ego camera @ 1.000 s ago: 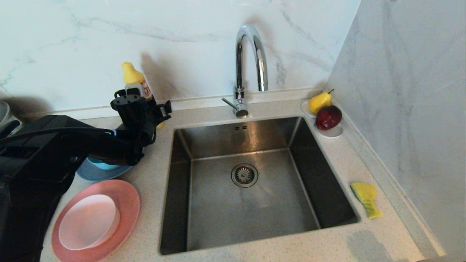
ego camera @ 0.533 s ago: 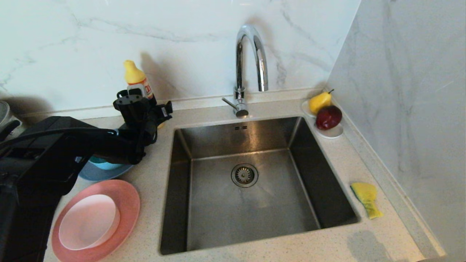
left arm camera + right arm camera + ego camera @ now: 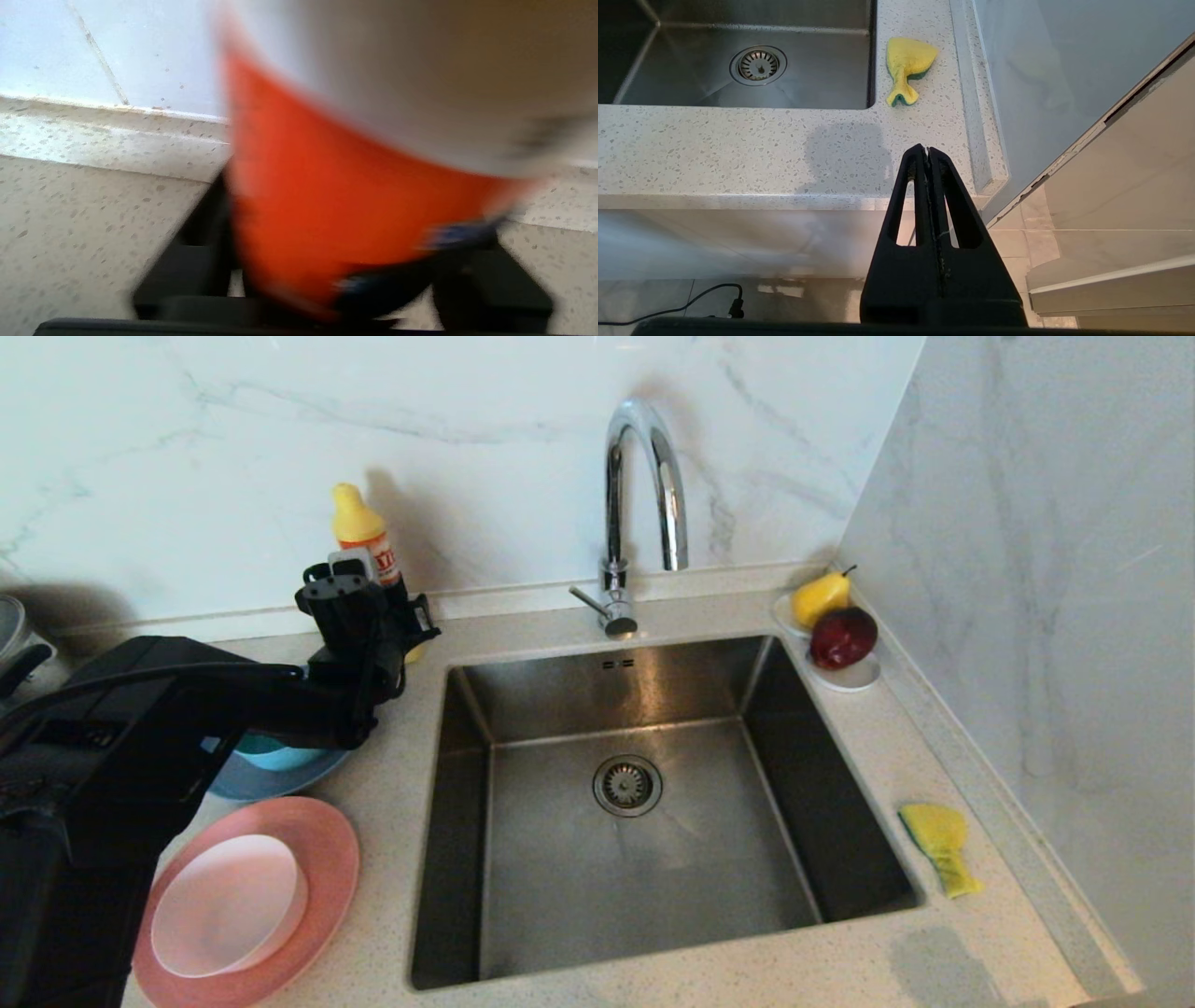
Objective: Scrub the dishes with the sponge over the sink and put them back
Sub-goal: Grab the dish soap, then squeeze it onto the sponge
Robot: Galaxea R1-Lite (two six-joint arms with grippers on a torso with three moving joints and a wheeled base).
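White marble runs up the back and right walls, and below it a speckled pale tabletop wraps a square steel sink, with the strainer drain in the middle of its floor and a chrome faucet arching over the back rim.

Over on the left side, the left hand is right up against the dish-soap bottle, the one with the yellow cap and orange label that stands by the back wall near the sink's back left corner. In the left wrist view that orange label fills the picture, with the hand's black parts on both sides of it. Has it clamped down on the bottle? I can't tell; the bottle is a blur.

Under that arm, the teal bowl sits on the grey-blue plate, both partly hidden. Nearer the front edge, the pale pink bowl rests in the salmon-pink plate. All four are left of the sink.

Across on the right, the yellow-and-green sponge lies crumpled on the tabletop, just beside the sink's right rim and well apart from both hands. In the back right corner a pear and a dark red fruit sit on a small white dish.

The right hand hangs above the tabletop's front edge, clenched tight on nothing, parked.
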